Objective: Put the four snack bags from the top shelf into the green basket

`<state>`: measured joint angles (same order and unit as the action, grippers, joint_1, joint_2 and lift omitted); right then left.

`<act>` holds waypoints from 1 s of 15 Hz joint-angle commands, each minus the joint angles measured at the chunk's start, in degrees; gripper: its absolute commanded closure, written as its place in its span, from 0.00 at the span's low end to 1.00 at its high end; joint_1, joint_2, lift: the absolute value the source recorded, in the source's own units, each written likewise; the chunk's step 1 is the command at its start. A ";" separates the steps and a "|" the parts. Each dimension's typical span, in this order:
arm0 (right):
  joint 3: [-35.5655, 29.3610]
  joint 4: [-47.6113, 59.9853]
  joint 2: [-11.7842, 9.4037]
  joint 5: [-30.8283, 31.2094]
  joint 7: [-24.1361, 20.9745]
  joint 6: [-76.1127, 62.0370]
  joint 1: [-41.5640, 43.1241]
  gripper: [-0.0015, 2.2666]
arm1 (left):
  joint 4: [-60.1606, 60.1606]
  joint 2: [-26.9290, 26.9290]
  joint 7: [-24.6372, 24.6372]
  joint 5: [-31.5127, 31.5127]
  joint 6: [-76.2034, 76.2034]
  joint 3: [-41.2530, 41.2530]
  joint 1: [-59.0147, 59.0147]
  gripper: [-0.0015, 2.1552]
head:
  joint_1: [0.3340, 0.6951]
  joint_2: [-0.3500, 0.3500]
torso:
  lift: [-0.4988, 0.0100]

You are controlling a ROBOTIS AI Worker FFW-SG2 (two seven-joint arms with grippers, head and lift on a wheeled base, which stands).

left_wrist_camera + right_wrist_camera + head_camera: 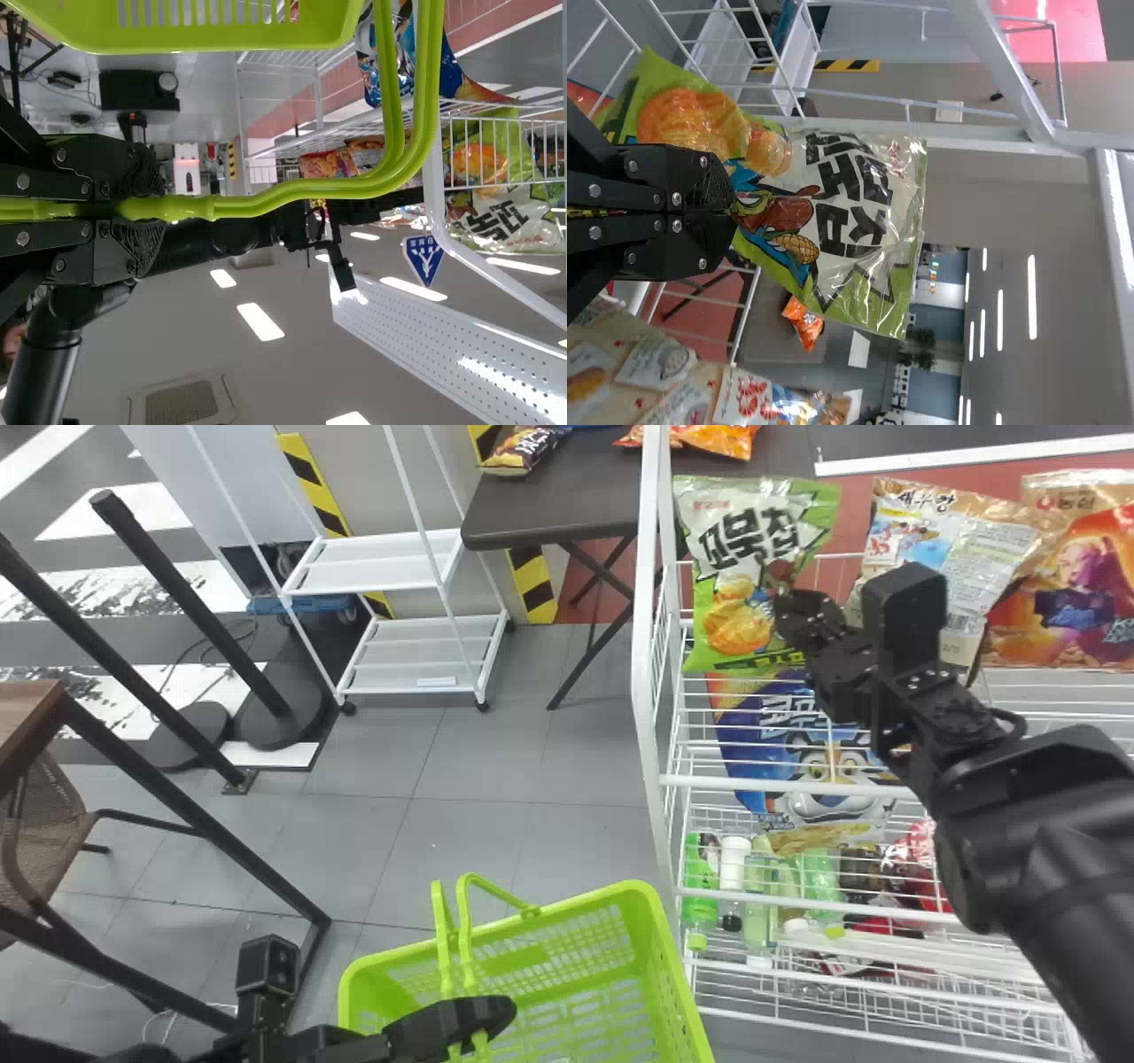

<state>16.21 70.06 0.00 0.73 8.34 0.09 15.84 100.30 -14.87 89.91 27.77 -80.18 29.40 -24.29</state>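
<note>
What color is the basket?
The basket is bright yellowish green, seen best in the head view.

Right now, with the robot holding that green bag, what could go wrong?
The green bag could slip, since the right gripper pinches only a small part of it. It might also snag on the rack close beside it. The basket may tilt, gripped by its handles.

- The right hand (791, 618) is at a green snack bag (740, 540) on the white rack (649, 646).
- Two more snack bags (935, 518) stand to that bag's right.
- The left hand (494, 1017) is at the green basket's (549, 912) raised handles (467, 930).
</note>
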 commanded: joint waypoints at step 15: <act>-12.87 70.13 -3.16 -6.62 4.67 45.22 -43.61 1.00 | -5.91 0.28 0.66 -3.42 0.76 0.22 8.82 1.00 | 1.00 0.75 | 0.98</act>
<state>3.59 136.30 -2.93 -4.02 12.36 40.12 -25.48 94.50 -14.69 89.91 24.54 -79.41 29.75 -15.61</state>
